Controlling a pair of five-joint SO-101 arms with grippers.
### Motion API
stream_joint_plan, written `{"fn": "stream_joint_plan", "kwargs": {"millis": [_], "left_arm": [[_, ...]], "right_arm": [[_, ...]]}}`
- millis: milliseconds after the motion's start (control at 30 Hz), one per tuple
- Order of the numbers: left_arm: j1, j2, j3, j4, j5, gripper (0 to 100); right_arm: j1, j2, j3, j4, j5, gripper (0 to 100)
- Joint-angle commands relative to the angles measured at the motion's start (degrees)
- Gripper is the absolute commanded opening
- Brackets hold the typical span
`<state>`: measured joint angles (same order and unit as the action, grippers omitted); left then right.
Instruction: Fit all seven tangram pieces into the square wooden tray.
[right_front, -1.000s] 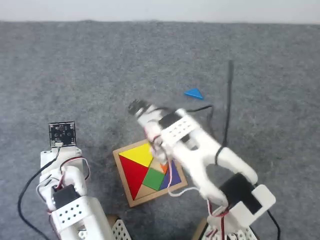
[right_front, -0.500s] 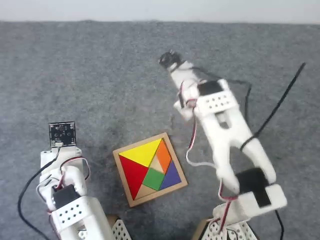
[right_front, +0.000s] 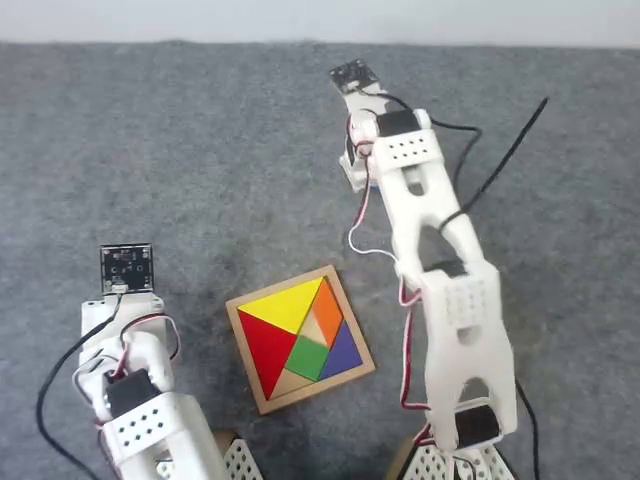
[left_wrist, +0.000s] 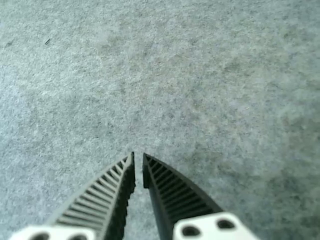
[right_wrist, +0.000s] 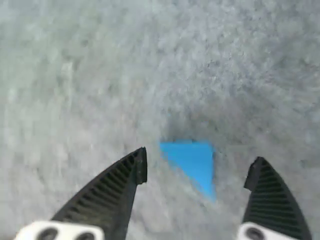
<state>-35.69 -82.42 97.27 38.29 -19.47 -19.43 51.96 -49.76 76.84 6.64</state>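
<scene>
- A grey felt-like table covering (right_front: 150, 130) lies under everything.
- The right arm (right_front: 440, 270) stretches far out across the table, well past the tray. Its right gripper (right_wrist: 200, 157) is spread wide, with one ridged finger on either side of a small blue triangle (right_wrist: 192, 162). The triangle lies flat on the felt and neither finger touches it.
- The left arm (right_front: 130, 380) sits folded at the near left. The left gripper (left_wrist: 138, 157) hangs over bare felt, its jaws drawn almost together with nothing between them.
- The square wooden tray (right_front: 318, 389) rests at an angle between the two arm bases, well apart from the blue triangle.
- Inside the tray are a large yellow triangle (right_front: 278, 308), a large red triangle (right_front: 265, 348), a green square (right_front: 308, 355), an orange parallelogram (right_front: 328, 300) and a violet triangle (right_front: 343, 352).
- Two pale wood-coloured patches (right_front: 287, 383) show among them. I cannot tell whether they are open slots or unpainted pieces.
- The step in hand looks like picking up the blue triangle. The piece is thin and flat, so the fingertips should probably drop right to the felt. They should stay centred and squeeze across its edges before lifting.
</scene>
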Motion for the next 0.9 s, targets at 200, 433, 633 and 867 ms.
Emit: {"fn": "stream_joint_plan", "kwargs": {"millis": [200, 433, 633, 867], "left_arm": [[0.35, -0.97, -0.48, 0.26, -0.44, 3], [0.35, -0.97, -0.48, 0.26, -0.44, 3], [0.35, -0.97, -0.48, 0.26, -0.44, 2], [3.52, -1.05, -0.48, 1.23, -0.53, 1]], "right_arm": [[1.36, 22.99, -42.37, 5.85, -7.91, 13.0], [1.1, 26.51, -45.89, 12.44, 8.79, 12.1], [1.19, 26.86, -45.19, 17.63, 15.38, 3.7], [1.19, 27.21, -46.77, 25.1, 22.24, 0.8]]}}
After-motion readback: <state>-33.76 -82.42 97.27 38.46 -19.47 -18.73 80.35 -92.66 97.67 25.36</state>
